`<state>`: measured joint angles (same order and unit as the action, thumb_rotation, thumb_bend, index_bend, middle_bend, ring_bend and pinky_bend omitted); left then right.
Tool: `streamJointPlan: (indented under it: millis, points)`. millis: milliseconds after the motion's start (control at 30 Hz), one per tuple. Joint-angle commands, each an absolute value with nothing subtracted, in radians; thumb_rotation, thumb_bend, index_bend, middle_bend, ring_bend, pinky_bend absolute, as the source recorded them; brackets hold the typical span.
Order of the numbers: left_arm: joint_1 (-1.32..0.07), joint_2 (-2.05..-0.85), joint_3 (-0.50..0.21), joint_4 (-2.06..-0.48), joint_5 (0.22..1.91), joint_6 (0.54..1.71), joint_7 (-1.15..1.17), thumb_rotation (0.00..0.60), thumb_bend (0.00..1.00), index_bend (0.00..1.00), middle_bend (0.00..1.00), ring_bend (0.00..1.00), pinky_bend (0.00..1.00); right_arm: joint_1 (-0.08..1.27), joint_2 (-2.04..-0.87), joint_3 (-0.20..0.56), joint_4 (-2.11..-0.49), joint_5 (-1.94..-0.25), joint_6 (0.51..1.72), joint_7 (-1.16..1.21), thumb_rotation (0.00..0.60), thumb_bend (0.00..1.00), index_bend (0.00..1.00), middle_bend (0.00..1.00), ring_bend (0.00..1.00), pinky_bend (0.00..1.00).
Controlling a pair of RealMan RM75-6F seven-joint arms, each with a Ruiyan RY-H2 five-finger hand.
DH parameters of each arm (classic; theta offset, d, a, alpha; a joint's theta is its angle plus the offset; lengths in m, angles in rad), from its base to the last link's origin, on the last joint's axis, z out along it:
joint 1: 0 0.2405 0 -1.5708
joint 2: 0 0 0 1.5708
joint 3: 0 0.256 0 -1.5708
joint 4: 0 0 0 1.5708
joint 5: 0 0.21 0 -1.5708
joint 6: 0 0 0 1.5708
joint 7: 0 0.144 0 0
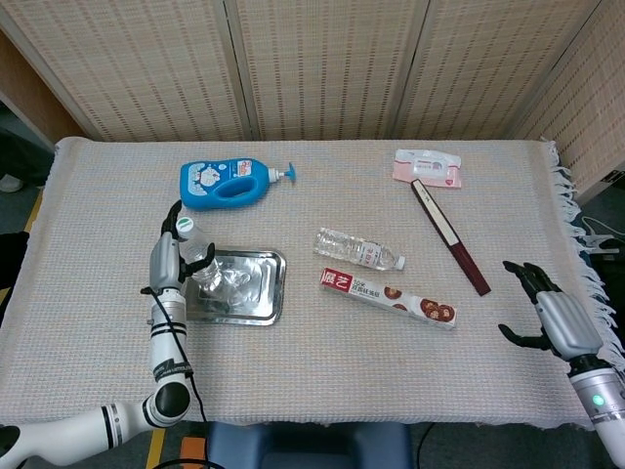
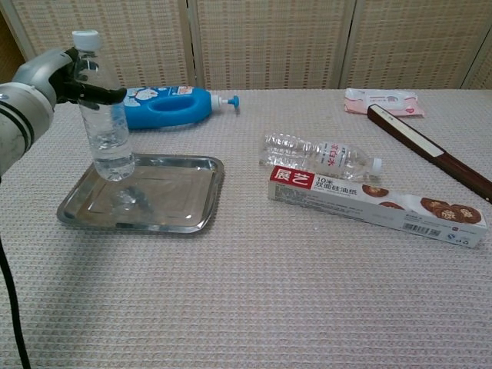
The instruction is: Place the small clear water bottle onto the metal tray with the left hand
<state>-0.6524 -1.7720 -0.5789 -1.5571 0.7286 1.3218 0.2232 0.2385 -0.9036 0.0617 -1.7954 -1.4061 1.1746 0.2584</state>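
The left hand (image 2: 48, 75) grips a small water bottle (image 2: 104, 115) upright above the metal tray (image 2: 181, 206); the right hand (image 1: 552, 315) rests open.

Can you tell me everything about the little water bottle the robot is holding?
The small clear water bottle is see-through plastic with a white cap and looks about a third full. The left hand grips it near the top. It leans a little, its bottom over the metal tray; whether it touches the tray is unclear.

Woven folding screen (image 1: 322, 68) behind cloth-covered table (image 1: 322, 371).
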Motion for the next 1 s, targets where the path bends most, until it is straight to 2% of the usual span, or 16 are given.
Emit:
streamJointPlan:
  millis: [33, 500, 1000]
  points:
    - [-0.653, -1.783, -0.568, -1.550, 0.731, 1.330, 0.217, 0.600, 0.40, 0.00, 0.00, 0.00, 0.27, 0.239, -0.902, 0.065, -1.793, -1.403, 1.177, 0.265, 0.600, 0.19, 0.08, 0.11, 0.00, 0.21]
    - [-0.635, -1.835, -0.542, -1.482, 0.780, 1.376, 0.149, 0.600, 0.39, 0.00, 0.00, 0.00, 0.28, 0.241, -0.905, 0.066, -1.793, -1.396, 1.171, 0.254, 0.600, 0.19, 0.08, 0.11, 0.00, 0.21]
    - [-0.648, -1.667, -0.550, -1.607, 0.799, 1.277, 0.234, 0.600, 0.39, 0.00, 0.00, 0.00, 0.24, 0.244, -0.904, 0.066, -1.799, -1.388, 1.163, 0.242, 0.600, 0.19, 0.08, 0.11, 0.00, 0.21]
